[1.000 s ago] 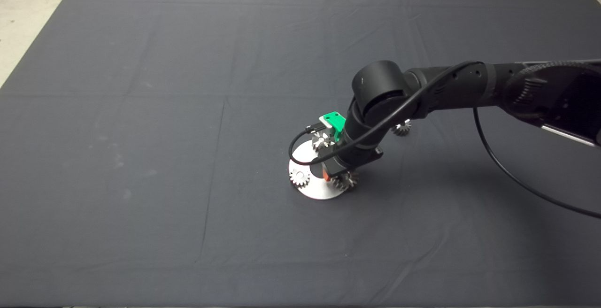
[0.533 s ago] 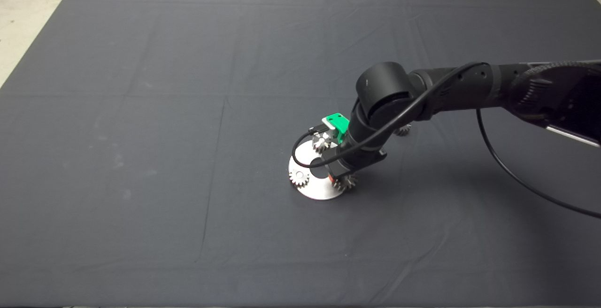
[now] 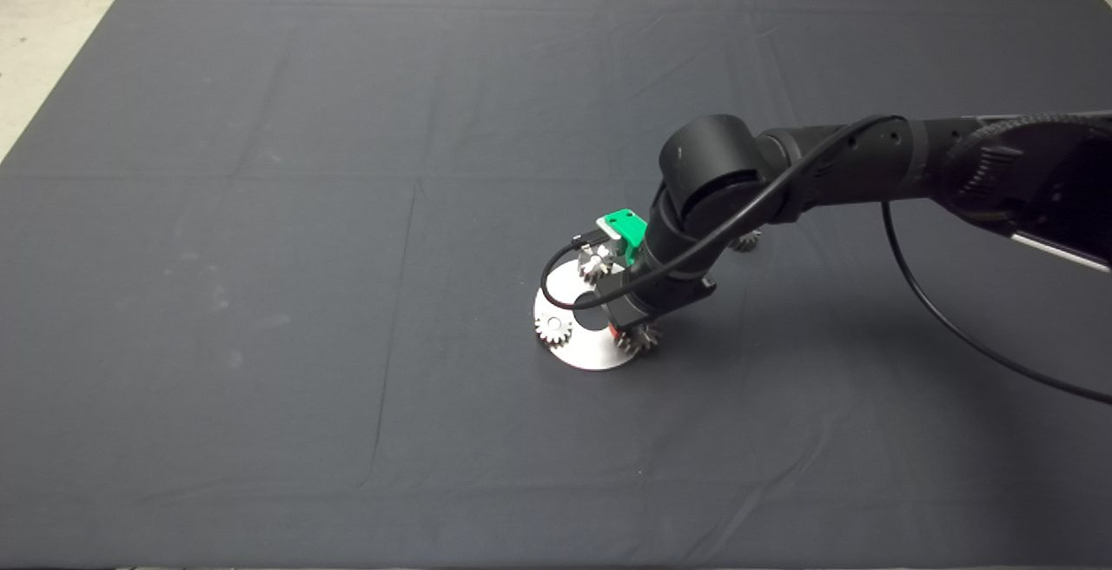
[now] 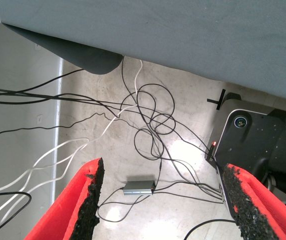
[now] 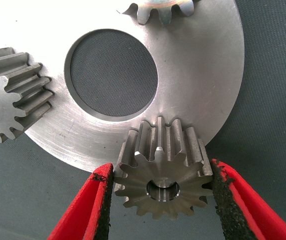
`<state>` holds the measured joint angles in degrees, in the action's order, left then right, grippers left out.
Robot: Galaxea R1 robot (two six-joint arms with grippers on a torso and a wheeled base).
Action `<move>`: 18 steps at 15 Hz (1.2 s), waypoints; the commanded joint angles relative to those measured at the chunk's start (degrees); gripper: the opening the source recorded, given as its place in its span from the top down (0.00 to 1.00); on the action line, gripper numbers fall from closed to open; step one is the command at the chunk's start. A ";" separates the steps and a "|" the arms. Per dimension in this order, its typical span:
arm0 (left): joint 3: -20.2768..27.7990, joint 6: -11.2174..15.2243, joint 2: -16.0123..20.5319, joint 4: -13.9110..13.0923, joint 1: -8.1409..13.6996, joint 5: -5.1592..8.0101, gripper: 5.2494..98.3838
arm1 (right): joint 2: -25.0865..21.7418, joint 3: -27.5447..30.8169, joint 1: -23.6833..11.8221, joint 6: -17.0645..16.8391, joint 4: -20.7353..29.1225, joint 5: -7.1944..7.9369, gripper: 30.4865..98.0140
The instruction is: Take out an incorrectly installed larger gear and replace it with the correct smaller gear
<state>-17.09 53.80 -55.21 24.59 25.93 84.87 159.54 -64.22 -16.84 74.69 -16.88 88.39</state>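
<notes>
We are seeing the right gripper (image 5: 160, 192) lowered over the edge of the round steel plate (image 5: 203, 70), with its two red fingers (image 5: 85, 210) standing on both sides of the larger gear (image 5: 163, 172); the pads are almost touching the teeth, but we cannot tell if they are already pressing. This gear is sitting on the rim of the plate, so in our judgement the removal is only beginning. A spare gear (image 3: 745, 241), probably the smaller gear, is lying on the mat (image 3: 261, 205) behind the arm, waiting to be installed. The left gripper (image 4: 163, 200) is hanging wide apart over the floor cables (image 4: 148, 120), idle.
</notes>
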 commanded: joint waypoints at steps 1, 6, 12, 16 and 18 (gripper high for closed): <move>0.85 0.26 0.05 -0.59 -0.09 0.30 0.41 | 0.12 0.69 -1.71 0.37 2.38 5.04 0.77; 0.85 0.34 0.00 -0.59 -0.09 0.30 0.41 | 0.21 0.81 -2.12 0.37 2.47 5.26 0.80; 0.85 0.52 -0.12 -0.59 -0.09 0.12 0.41 | 0.12 0.51 -3.91 0.37 2.56 5.30 0.83; 0.85 0.87 -0.21 -0.59 -0.09 -0.37 0.41 | 0.12 0.69 -7.11 0.37 4.88 5.30 0.84; 0.84 0.87 -0.65 -0.59 -0.09 -0.48 0.41 | -0.04 0.85 -9.57 0.37 8.21 5.30 0.86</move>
<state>-17.09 54.58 -55.65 24.59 25.93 84.24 159.54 -64.22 -20.01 74.83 -13.76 88.28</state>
